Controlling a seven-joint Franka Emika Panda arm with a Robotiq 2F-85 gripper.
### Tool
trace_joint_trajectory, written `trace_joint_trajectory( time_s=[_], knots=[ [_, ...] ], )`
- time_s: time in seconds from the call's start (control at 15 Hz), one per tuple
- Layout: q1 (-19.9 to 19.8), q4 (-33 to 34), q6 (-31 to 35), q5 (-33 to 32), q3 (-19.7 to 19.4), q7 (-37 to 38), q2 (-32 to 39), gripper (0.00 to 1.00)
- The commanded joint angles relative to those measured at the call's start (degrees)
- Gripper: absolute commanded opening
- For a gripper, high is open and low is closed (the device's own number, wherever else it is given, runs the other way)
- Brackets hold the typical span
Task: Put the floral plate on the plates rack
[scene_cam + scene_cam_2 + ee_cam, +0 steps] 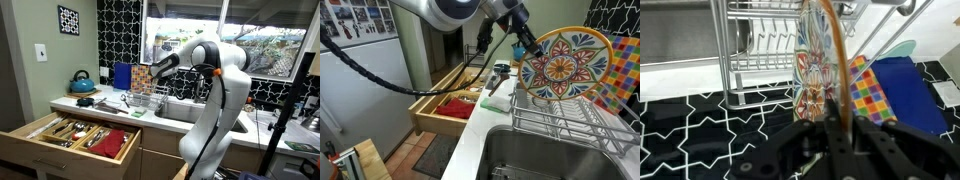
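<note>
While the gripper [527,47] is pinched onto the rim of the floral plate [563,68], gripping at the upper left of the disc, the plate hangs on edge with its painted face open to the camera in an exterior view. The coming move turns on how that disc sits over the plates rack [575,128]. The rack fills the lower right of that frame, directly beneath the plate. The plate's bottom edge comes close to the upper wires, but I cannot tell whether it touches them.

In the wrist view the plate shows as a thin vertical band up the middle of the frame. Its long axis runs away from the fingers towards the rack wires at the upper left and centre. So the rack lies beyond the plate's far edge, straight out from the gripper. I judge the plate must travel along its own plane into a gap between wires.

The fingertips are lost in dark blur at the bottom of the wrist view, and the plate itself covers whichever slot lies beneath it. To its right stand a checkered multicoloured piece [872,95] and a blue flat piece [908,90], both near the plate. Contact with either cannot be judged.
</note>
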Motion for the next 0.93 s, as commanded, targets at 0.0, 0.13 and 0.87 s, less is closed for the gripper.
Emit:
trace_joint_trajectory(
  time_s=[0.0, 0.13, 0.87],
  knots=[
    [1.6, 3.5, 4.2, 3.4, -0.4, -1.5, 3.2, 0.05],
    [1.7, 4.5, 3.3, 3.3, -0.1, -1.4, 4.0, 0.05],
    [3.0, 13.7, 4.6, 8.7, 0.8, 1.0, 13.0, 0.05]
  ],
)
